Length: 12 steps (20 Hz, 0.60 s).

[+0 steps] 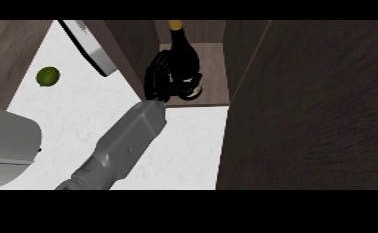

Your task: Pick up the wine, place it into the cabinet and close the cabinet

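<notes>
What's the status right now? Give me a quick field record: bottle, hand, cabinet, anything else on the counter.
wine bottle: dark, yellow-topped, inside the open cabinet
hand: one black hand curled round the bottle; which arm, cannot tell
other hand: not in view
cabinet: shelf exposed, door open at right
counter: green lime at left on white top
</notes>
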### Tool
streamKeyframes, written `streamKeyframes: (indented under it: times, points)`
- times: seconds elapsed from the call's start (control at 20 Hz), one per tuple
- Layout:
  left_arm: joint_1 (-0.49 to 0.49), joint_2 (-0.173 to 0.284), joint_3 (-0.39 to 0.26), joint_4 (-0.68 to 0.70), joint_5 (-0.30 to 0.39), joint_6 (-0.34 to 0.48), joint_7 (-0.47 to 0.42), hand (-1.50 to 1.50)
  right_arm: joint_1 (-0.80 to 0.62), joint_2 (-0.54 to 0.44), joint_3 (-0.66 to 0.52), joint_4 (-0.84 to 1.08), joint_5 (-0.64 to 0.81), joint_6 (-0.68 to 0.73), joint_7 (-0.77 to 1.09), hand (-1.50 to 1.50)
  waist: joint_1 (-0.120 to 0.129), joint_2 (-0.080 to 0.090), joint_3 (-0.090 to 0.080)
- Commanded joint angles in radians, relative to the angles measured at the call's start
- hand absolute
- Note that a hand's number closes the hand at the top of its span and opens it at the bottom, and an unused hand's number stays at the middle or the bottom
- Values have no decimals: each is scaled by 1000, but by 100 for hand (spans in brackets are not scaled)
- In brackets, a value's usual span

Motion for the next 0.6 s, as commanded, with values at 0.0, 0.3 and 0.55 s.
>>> streamKeyframes:
  times: [0.0, 0.3, 0.55]
  points:
    - [-112, 0, 28, 76, 29, -6, 8, 150, 61, 16, 26, 20, 11, 36, -80, -150, -24, 3, 1]
    - [-164, 0, 19, 135, 40, 19, 94, 150, -13, 28, 60, -20, 45, -26, 11, -150, -36, 6, 0]
    - [-239, 0, 48, 204, 34, -2, 123, 150, -42, -9, -26, 45, -36, 17, -29, -150, -28, 8, 1]
